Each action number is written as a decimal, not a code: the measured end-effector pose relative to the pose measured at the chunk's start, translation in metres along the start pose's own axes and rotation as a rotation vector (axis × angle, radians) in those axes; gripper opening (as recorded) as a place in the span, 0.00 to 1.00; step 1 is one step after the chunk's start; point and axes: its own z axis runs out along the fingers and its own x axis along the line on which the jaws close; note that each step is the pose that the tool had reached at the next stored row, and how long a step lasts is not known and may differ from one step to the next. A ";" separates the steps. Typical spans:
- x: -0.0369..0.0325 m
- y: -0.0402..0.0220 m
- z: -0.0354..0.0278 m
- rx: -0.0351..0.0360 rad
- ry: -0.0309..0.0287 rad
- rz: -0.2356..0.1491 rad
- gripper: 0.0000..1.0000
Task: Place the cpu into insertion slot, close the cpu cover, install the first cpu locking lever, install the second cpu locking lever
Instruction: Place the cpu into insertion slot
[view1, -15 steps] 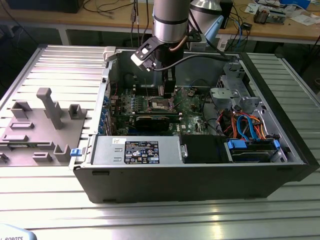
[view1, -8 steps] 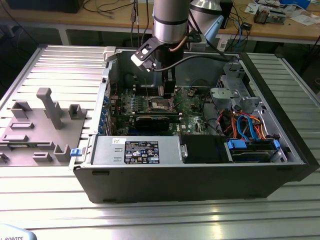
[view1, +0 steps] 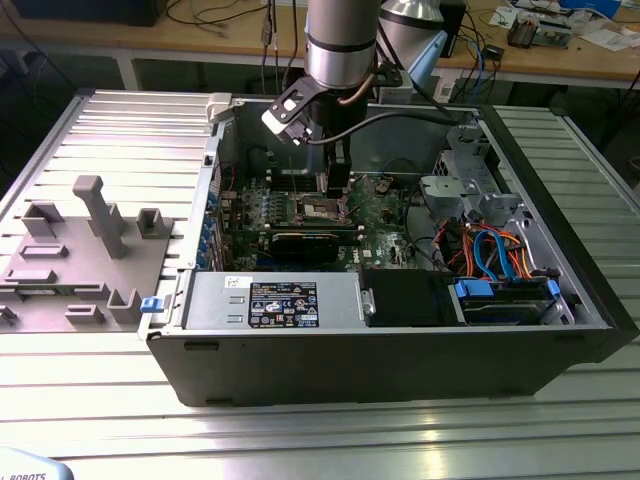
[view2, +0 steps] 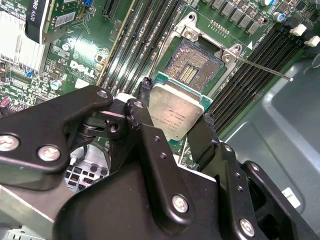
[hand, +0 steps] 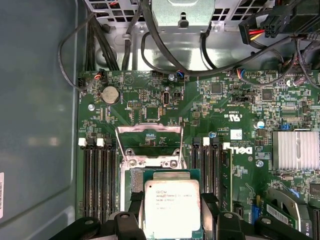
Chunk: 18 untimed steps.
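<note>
Cpu pinched between two fingers, held just above insertion slot

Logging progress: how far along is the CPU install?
Nothing looks finished. The gripper is shut on the cpu, held close to the insertion slot, whose contacts are bare. The cpu cover stands open and a locking lever sticks out unlatched. Seating, cover and levers remain.

Ribbed aluminium table, wooden workbench behind, tangled cables on top
</note>
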 end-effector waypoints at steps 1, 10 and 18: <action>0.0000 0.0000 0.0002 0.0000 0.0000 0.000 0.54; -0.0001 -0.0001 0.0020 0.0000 -0.0001 0.000 0.54; -0.0001 -0.0002 0.0035 0.0000 0.0000 0.000 0.54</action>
